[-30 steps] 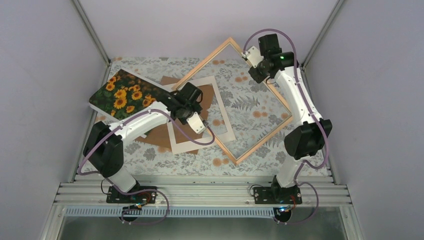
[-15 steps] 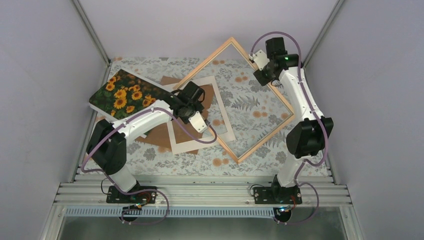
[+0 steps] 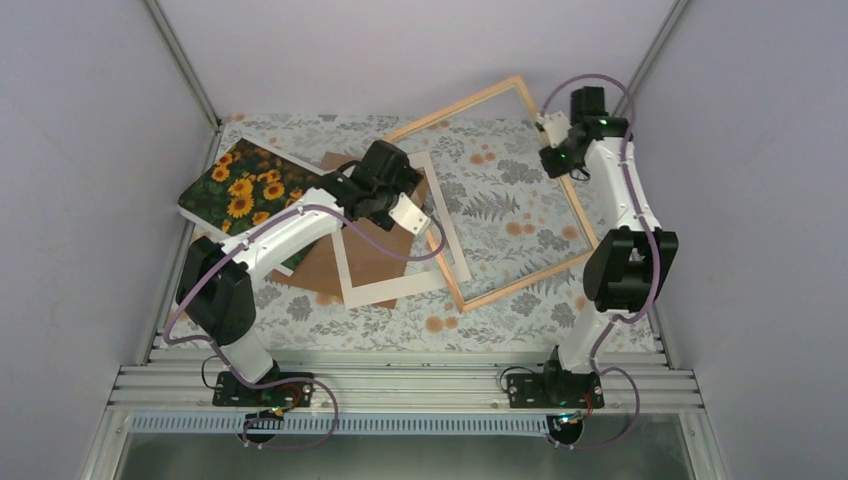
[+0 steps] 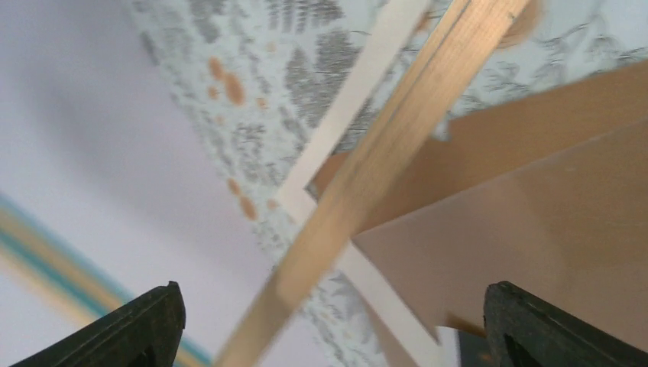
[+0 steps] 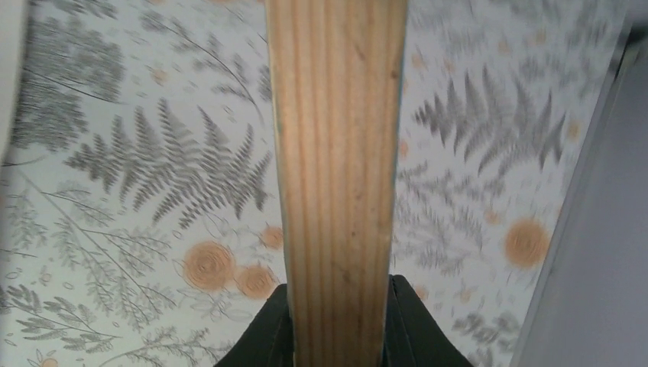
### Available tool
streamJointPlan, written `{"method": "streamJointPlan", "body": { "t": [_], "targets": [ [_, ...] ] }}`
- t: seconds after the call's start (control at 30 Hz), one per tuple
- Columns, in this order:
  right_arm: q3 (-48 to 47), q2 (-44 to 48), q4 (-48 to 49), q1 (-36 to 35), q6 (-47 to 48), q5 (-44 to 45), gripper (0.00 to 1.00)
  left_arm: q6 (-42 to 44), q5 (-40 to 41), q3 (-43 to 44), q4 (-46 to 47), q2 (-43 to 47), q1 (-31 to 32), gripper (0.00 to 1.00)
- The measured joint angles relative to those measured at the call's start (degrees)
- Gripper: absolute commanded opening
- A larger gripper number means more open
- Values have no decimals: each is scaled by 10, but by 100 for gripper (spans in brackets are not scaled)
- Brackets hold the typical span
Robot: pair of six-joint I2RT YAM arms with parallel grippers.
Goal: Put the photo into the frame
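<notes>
- Leaving the photo sunflower-side up at the far left corner of the table, well apart from the frame and untouched by either arm.
- Hovering the left gripper over the brown backing board and the cream mat, left of the table's middle, fingers spread wide and gripping nothing. Catching the frame's left side running between them in the wrist view, no contact as far as can be told.
- Pinching the frame with the right gripper near the far right corner of the table, fingers pressed onto the bare wood. Holding it wood-back up, far corner poking past the table's far edge, left side overlapping the mat.
- Guessing at the step: squaring up the frame, photo part not yet started.
- Guessing at the next move: laying the frame flat, clear of mat and board, then reaching left for the photo and carrying it over.
- Working on a fern-and-orange-flower cloth, inside pale lilac-grey walls with aluminium posts at the far corners and an aluminium rail along the near edge.
</notes>
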State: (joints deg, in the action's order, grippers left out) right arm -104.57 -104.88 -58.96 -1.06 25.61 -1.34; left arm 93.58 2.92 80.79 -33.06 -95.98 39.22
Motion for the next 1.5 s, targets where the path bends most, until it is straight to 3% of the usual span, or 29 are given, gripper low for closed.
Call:
{"method": "streamJointPlan", "body": {
  "t": [0.3,0.57,0.77,1.0,1.07,1.3,1.5],
  "targets": [
    [103,-31,31,167,-60,-87,4,-198,-99,64,30,-7,-73,100],
    [175,-63,68,219,-66,-89,4,-389,-170,38,68,-10,-138,100],
    [218,-82,109,221,-101,-90,5,-480,-205,-11,87,-29,-155,100],
    [242,-89,118,221,-129,-98,59,-543,-235,-64,95,-49,-192,100],
    [236,-89,118,221,-134,-103,67,-559,-242,-76,103,-49,-203,100],
    [201,-58,116,215,-133,-165,81,-612,-253,-146,126,-17,-234,97],
    [192,3,133,129,-147,-307,79,-626,-259,-212,144,26,-277,95]
  ]
}}
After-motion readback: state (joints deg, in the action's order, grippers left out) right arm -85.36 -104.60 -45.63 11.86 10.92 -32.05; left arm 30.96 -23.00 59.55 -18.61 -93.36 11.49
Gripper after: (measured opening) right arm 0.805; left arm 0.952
